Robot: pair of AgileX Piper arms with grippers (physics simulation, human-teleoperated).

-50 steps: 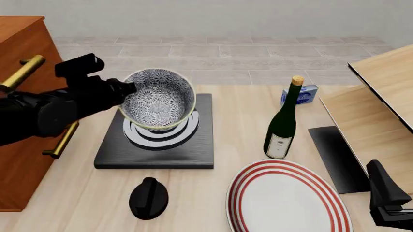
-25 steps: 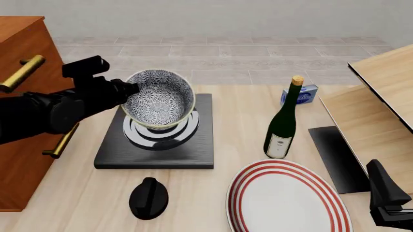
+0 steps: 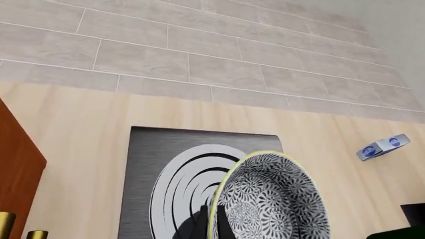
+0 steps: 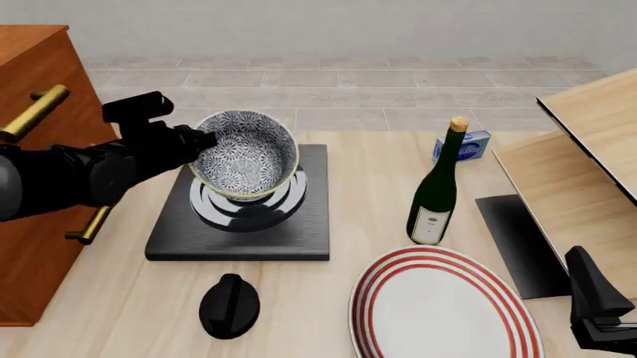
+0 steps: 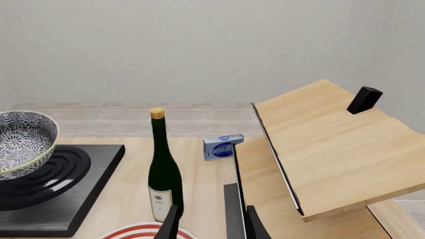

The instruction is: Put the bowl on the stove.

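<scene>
Left arm (image 4: 70, 175): matte black, bulky rounded links, boxy block on top. Right tool (image 4: 600, 309): black, angular.

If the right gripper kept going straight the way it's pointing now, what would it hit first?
Probably the wine bottle, or it may pass just beside it. In the wrist view the right gripper looks open, fingertips low, with the bottle just off its line. Beyond stand the small blue box and wall. Depth is unclear.

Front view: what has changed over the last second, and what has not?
The left tool, gripping the bowl by its rim, eased it slightly lower toward the stove rings; it remains tilted and held. Bottle, plate, knob and right tool stayed put.
</scene>
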